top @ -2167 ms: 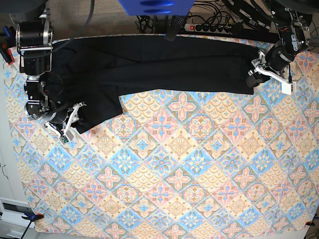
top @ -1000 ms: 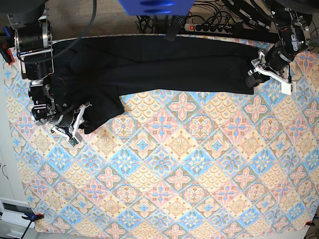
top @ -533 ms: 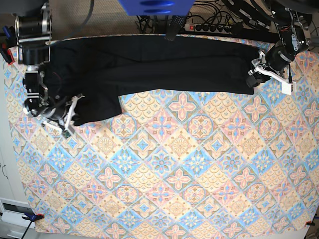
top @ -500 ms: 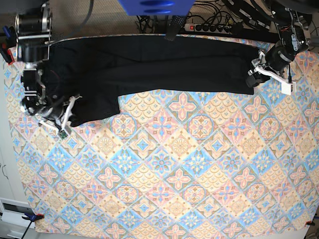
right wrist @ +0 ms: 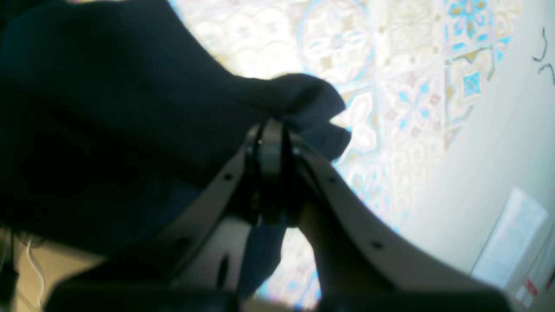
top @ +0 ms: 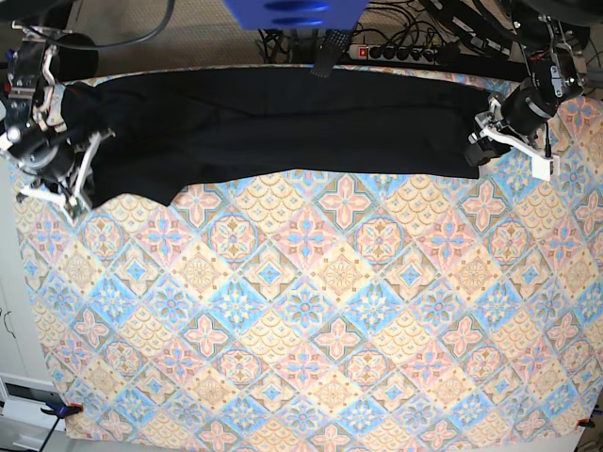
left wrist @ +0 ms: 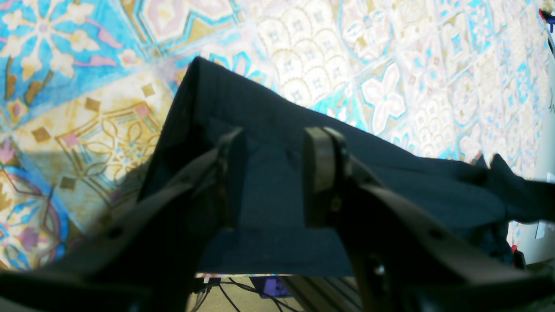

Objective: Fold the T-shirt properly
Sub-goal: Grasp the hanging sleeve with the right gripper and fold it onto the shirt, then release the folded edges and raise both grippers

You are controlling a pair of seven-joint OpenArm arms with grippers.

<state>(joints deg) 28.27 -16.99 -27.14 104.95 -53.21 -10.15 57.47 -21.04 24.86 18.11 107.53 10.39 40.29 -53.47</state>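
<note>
The black T-shirt point(top: 283, 122) lies as a long band along the far edge of the patterned tablecloth point(top: 311, 311). My right gripper point(top: 80, 191) is at its left end, near the table's left edge. In the right wrist view that gripper point(right wrist: 269, 130) is shut on a bunched fold of the T-shirt point(right wrist: 108, 108), and a tuft of cloth pokes out past the fingertips. My left gripper point(top: 479, 151) sits at the shirt's right end. In the left wrist view it point(left wrist: 273, 138) stands open, its fingers point(left wrist: 321, 164) apart over the cloth's point(left wrist: 390, 173) corner.
A power strip and cables point(top: 396, 52) lie behind the table's far edge. A blue object point(top: 292, 11) hangs at top centre. An orange clamp point(top: 61, 408) grips the near left corner. The tablecloth's left edge point(top: 11, 217) is close to my right arm.
My right gripper has shut on the shirt's lower left flap and drawn it left and toward the far edge, so the flap no longer hangs out. My left arm has stayed still.
</note>
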